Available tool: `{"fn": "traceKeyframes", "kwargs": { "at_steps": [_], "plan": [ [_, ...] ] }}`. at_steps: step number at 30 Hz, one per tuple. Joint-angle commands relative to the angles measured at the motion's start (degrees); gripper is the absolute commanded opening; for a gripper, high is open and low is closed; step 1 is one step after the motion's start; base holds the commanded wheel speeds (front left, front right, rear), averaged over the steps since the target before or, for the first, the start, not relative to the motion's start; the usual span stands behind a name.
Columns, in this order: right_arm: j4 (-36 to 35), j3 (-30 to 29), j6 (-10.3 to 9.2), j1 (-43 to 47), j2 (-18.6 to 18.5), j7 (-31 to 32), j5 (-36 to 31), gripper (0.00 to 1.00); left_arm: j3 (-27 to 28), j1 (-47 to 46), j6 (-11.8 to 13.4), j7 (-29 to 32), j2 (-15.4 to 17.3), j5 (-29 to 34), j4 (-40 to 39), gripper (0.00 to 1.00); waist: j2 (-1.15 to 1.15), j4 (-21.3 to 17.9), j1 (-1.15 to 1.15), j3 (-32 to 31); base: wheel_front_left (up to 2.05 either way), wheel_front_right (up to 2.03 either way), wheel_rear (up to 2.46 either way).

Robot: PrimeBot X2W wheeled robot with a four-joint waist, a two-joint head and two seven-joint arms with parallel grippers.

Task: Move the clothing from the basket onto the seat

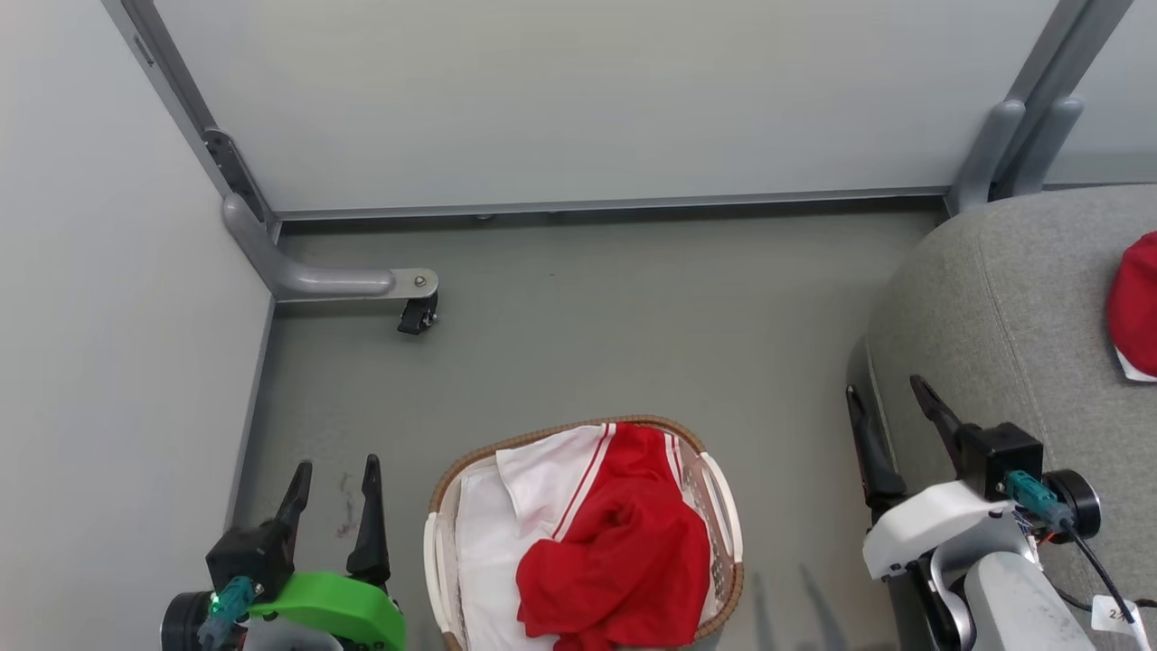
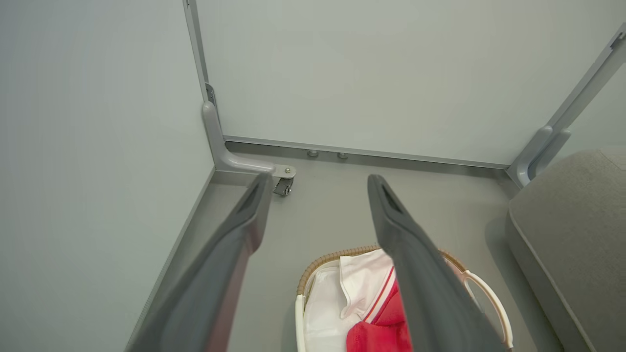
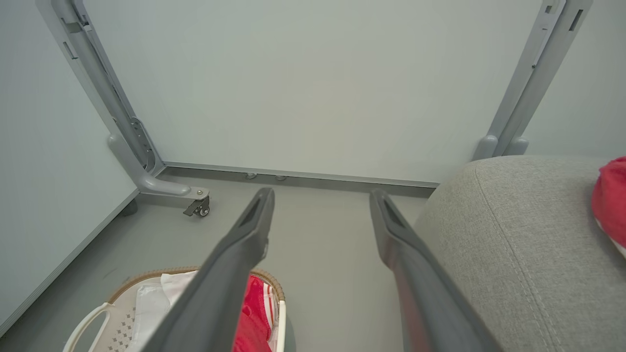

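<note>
Soft cloth clothing [image 1: 615, 542], woven-rimmed plastic basket [image 1: 723, 488], matt fabric seat [image 1: 994, 298]

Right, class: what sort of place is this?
Probably a staged room in a lab: pale partition panels on a castor foot, a grey sofa seat, and a laundry basket of clothing on the floor.

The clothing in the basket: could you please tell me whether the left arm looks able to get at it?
Probably yes: the left gripper stands open beside the basket, nothing lies between them, and the clothing sits uncovered on top.
</note>
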Motion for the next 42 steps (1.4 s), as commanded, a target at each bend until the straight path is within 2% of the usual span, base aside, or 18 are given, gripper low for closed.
{"fn": "traceKeyframes", "kwargs": {
  "at_steps": [1,10,19,24,35,42],
  "plan": [
    [-0.43,-0.05,-0.08,-1.00,-0.21,-0.14,0.47,1.00,-0.30,-1.12,-0.38,0.03,0.08,-0.73,0.10,1.00,0.00,-0.92,0.00,1.73,0.00,0.00,0.00],
    [-4.84,2.34,-0.08,-8.61,-0.21,-0.14,1.71,1.00,-5.37,-9.62,-1.41,0.03,0.10,-3.17,1.72,1.00,0.00,-5.23,0.00,14.27,0.00,0.00,0.00],
    [-9.69,3.71,-0.08,-15.50,-0.20,-0.14,2.75,1.00,-14.64,-21.24,-1.39,0.03,0.20,-5.86,3.43,1.00,0.00,-9.03,0.00,26.99,0.00,0.00,0.00],
    [-11.69,3.91,-0.08,-17.91,-0.19,-0.14,3.65,1.00,-20.79,-27.53,-1.39,0.04,2.16,-8.07,5.76,1.00,0.00,-10.93,0.00,32.72,0.00,0.00,0.00],
    [-15.54,4.97,-0.08,-19.67,-0.17,-0.14,5.21,1.00,-27.89,-36.17,-1.39,0.03,3.84,-11.02,14.04,1.00,0.00,-14.20,0.00,40.73,0.00,0.00,0.00],
    [-16.11,5.54,-0.08,-19.36,-0.16,-0.14,5.47,1.00,-31.15,-39.03,-1.36,0.04,3.33,-12.98,19.88,1.00,0.00,-15.64,0.00,43.27,0.00,0.00,0.00]
  ]
}}
